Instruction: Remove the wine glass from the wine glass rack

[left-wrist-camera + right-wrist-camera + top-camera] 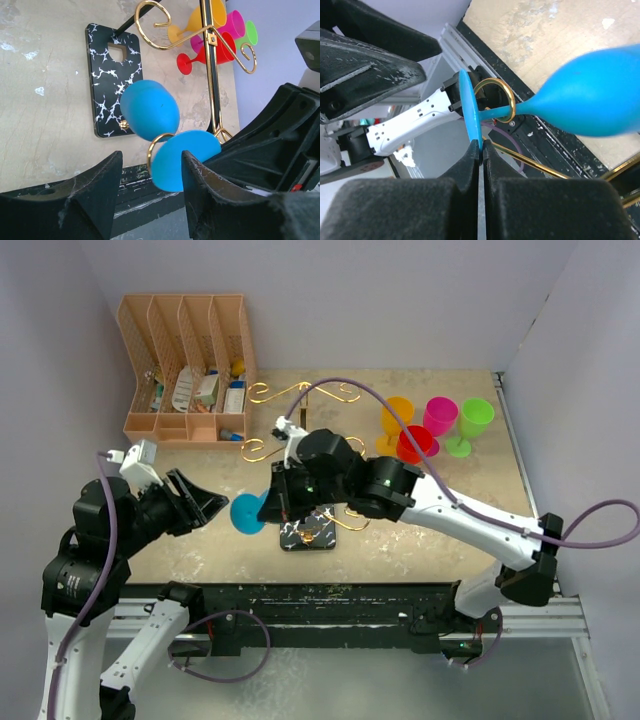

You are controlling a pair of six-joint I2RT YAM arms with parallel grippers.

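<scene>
- wine glass [245,513], blue, hung just right of the left gripper [205,502], near it but apart. that gripper's jaws stood half open with nothing between them, its mouth aimed at the glass.
- its foot [469,107] was the end turned up and its bowl [590,100] the end turned down. so the long axis stood roughly upright over the near part of the table [220,550], not level.
- the stem [492,115] passed through a curled hook [492,80] of the wine glass rack [102,100], foot on one side of the ring and bowl on the other. the glass was on the rack, not yet off it.
- the right gripper [480,147] reached in from the right, above the rack's marble base, with its fingers pressed together. the foot's thin rim ran into the seam between the tips, which read as a pinch on that rim, though how deep the hold went was hard to tell.
- by that, the right arm was the nearer one, already on the glass, while the left waited in line with the foot.
- foot and bowl both looked wider than the ring, so the glass probably could not leave along its own axis. the stem would have to slip sideways through the hook's gap, and which way that gap faced could not be told.
- a hold on so thin an edge might have let the glass swing or slip.
</scene>
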